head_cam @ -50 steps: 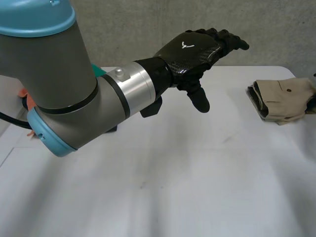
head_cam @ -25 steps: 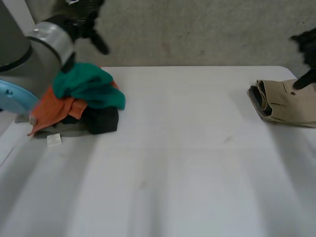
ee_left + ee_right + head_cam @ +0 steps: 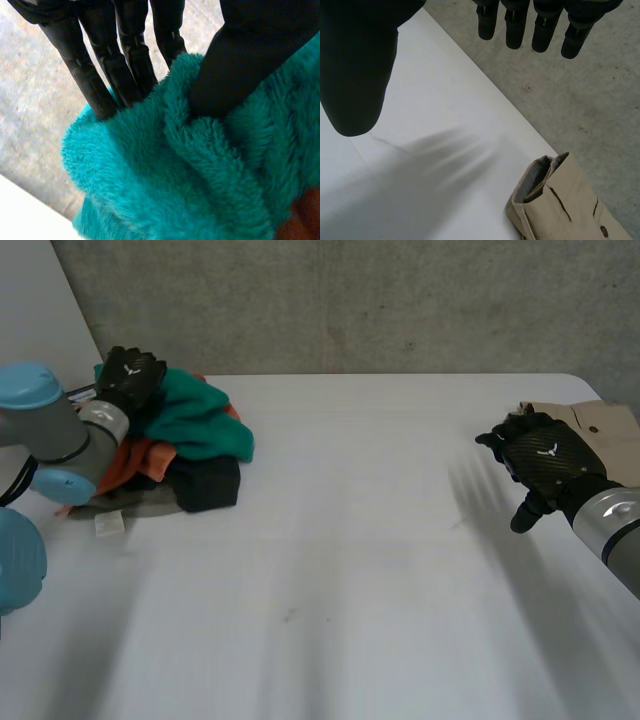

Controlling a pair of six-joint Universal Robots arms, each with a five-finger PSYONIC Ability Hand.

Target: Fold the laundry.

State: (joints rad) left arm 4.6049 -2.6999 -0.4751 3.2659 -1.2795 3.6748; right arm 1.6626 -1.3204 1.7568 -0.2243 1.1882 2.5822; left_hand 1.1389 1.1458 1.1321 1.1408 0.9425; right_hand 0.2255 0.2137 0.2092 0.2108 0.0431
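A heap of laundry lies at the table's far left, with a teal fleece (image 3: 195, 415) on top of an orange cloth (image 3: 130, 460), a black cloth (image 3: 205, 485) and a grey one (image 3: 130, 502). My left hand (image 3: 130, 375) rests on the far top of the heap. In its wrist view the left hand's (image 3: 240, 65) thumb and fingers (image 3: 100, 65) pinch a ridge of the teal fleece (image 3: 175, 175). My right hand (image 3: 545, 460) hovers open above the table at the right, just in front of a folded beige garment (image 3: 600, 425). Below the right hand's (image 3: 357, 75) straight fingers (image 3: 520, 25), the beige garment (image 3: 565, 205) lies apart from them.
The white table (image 3: 350, 570) stretches bare between the heap and the beige garment. A small white tag (image 3: 108, 524) lies in front of the heap. A concrete wall (image 3: 400, 300) runs behind the table's far edge.
My left arm swung from the middle of the view to the heap and its hand closed on the teal fleece. My right hand came in from the right, over the table by the beige garment.
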